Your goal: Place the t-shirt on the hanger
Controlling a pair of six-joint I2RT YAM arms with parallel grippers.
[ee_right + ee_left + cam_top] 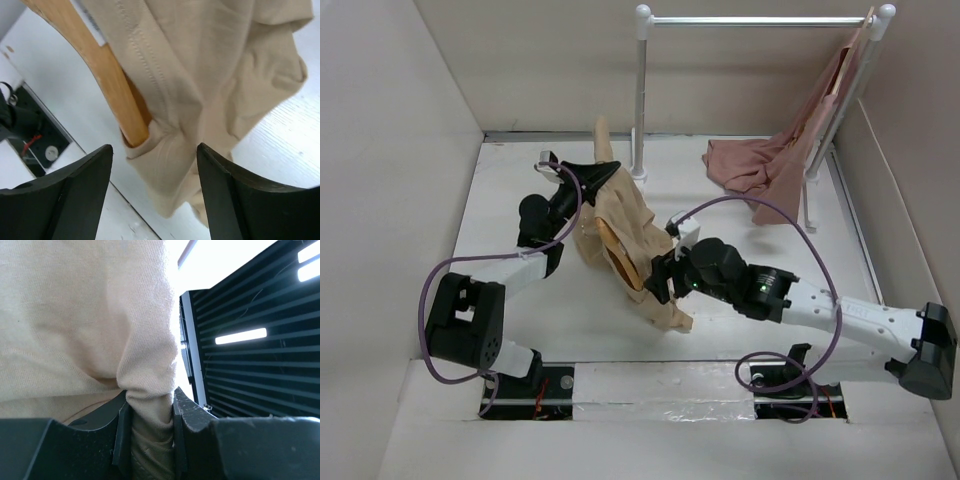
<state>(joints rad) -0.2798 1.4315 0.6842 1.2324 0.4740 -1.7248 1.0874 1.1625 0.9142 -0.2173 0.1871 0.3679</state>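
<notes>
Bare counter (600, 342) lies open in front of the shirt (635, 255) and at its far left. Just behind the shirt stands a rail post (640, 100); to its right rear, a pink garment (755, 165) heaps on the counter. The hanger (102, 70) tip and a shirt fold sit in the gap of the spread right claw (154, 150) at the shirt's lower end.

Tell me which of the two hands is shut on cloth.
The left hand: it pinches a fold of the tan t-shirt. The right hand is open, gaping near the wooden hanger end.
</notes>
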